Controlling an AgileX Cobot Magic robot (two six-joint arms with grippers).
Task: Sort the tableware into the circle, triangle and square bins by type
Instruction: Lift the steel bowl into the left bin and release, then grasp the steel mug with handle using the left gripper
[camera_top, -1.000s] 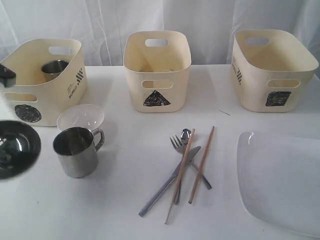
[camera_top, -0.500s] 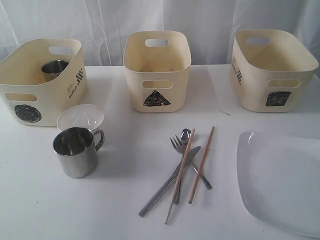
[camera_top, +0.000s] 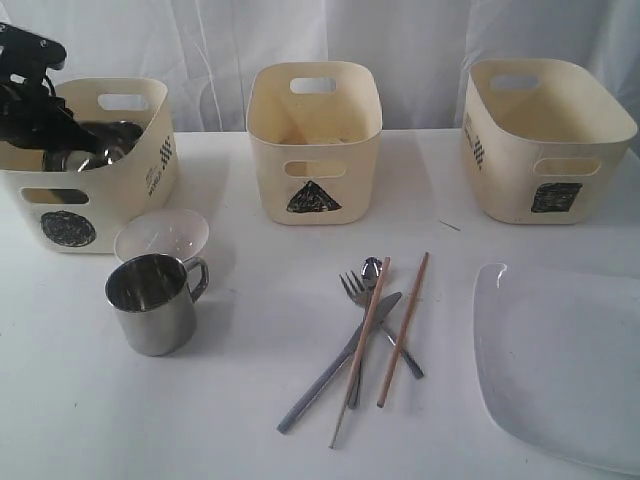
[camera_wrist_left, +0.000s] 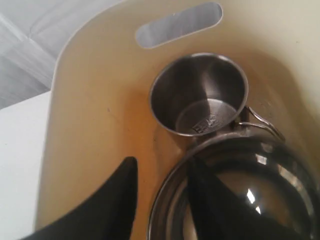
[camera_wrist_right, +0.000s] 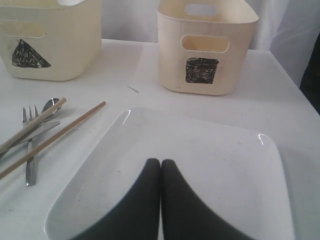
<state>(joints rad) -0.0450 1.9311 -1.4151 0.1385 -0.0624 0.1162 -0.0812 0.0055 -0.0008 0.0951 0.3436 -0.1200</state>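
Observation:
My left gripper (camera_top: 60, 130) reaches into the circle bin (camera_top: 100, 205). Its fingers stand apart astride the rim of the steel bowl (camera_wrist_left: 250, 200), one finger (camera_wrist_left: 120, 195) outside with a gap showing, the other inside. A steel mug (camera_wrist_left: 200, 95) stands in the bin beside the bowl. On the table are the second mug (camera_top: 152, 305), the small white bowl (camera_top: 162, 235), and the fork (camera_top: 352, 290), spoon (camera_top: 372, 268), knife (camera_top: 335, 370) and chopsticks (camera_top: 403, 330). My right gripper (camera_wrist_right: 160, 162) hangs shut and empty over the square plate (camera_wrist_right: 225, 165).
The triangle bin (camera_top: 313, 170) stands at the back centre and the square bin (camera_top: 548, 150) at the back right. A white curtain hangs behind the table. The right arm does not show in the exterior view.
The left arm carried the steel bowl from the table's left edge up into the circle bin. The bin has shifted a little. The rest has not moved.

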